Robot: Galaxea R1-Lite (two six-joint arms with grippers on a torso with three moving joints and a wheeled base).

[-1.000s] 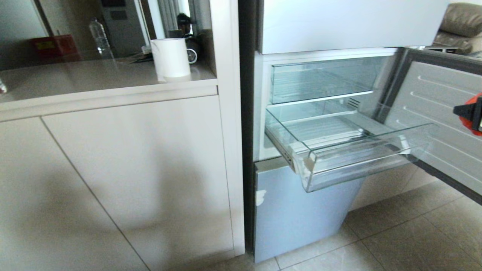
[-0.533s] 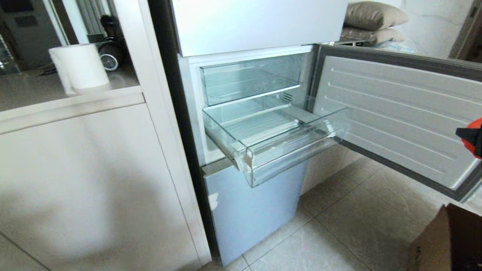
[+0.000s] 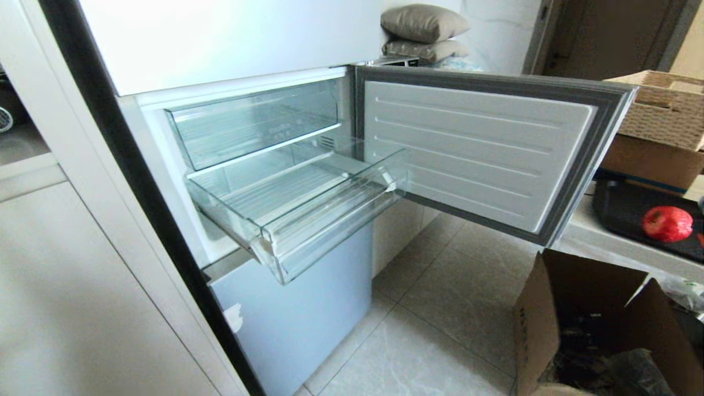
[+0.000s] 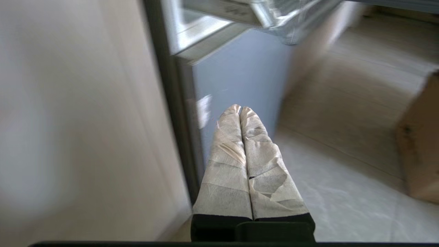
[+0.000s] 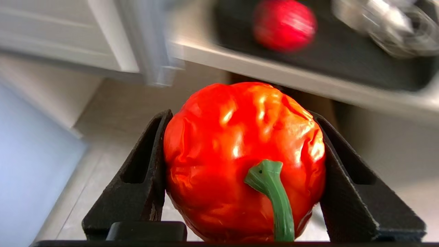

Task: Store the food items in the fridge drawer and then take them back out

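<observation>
The fridge door (image 3: 478, 151) is swung wide and the shallow fridge drawer (image 3: 308, 220) is pulled out, empty, so food can be dropped in from above. To the right, a black tray (image 3: 627, 212) on the tabletop (image 3: 594, 245) holds the red apple (image 3: 667, 224), waiting its turn. The right claw (image 5: 240, 171) grips the orange-red bell pepper (image 5: 240, 154) by its sides, stem toward the wrist, outside the head view. The left claw (image 4: 240, 111) hangs pressed together, empty, facing the fridge's lower door.
</observation>
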